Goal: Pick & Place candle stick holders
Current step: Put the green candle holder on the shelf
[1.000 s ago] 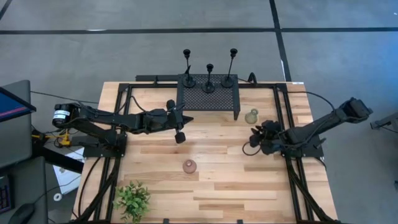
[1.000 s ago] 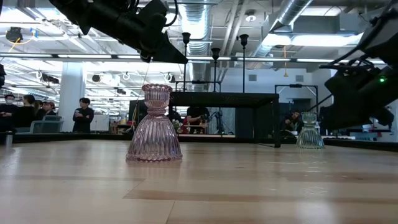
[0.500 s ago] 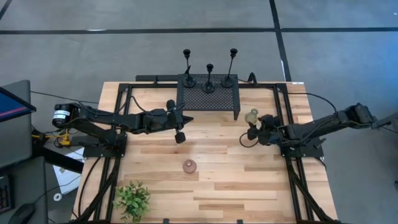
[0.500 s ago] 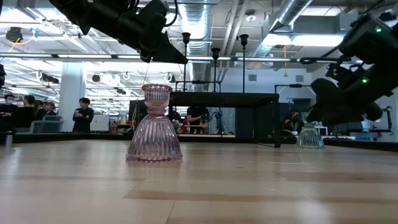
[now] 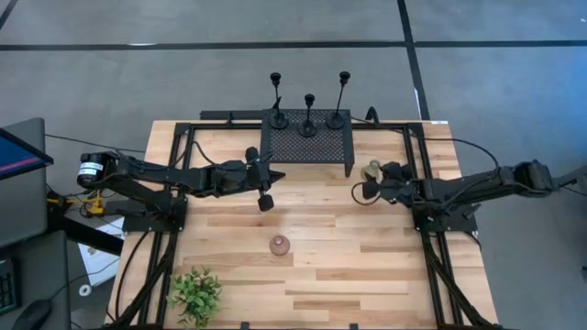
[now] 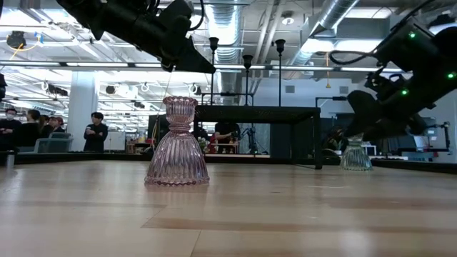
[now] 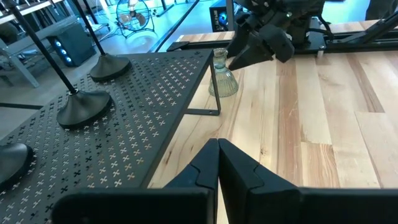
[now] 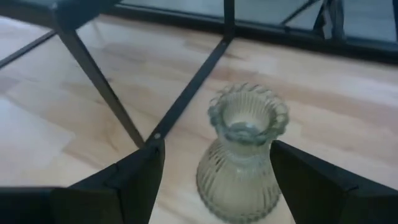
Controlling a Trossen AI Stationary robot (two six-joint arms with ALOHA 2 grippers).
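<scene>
The right gripper (image 8: 214,171) has swung in over the worktop (image 5: 321,275) to the green glass candle holder (image 8: 242,155), jaws now spread wide around it, nothing held; a grasp looks imminent. The left gripper (image 7: 217,163) hangs shut, empty.

An open industrial lab: exposed ceiling ducts (image 6: 235,21), bystanders (image 6: 93,132), a wooden robot table (image 5: 321,266).

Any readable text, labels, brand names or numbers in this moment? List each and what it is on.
None can be read. No print shows on the green glass holder, the pink glass holder, the black rack or the wooden table. The screen at the left edge shows nothing legible.
</scene>
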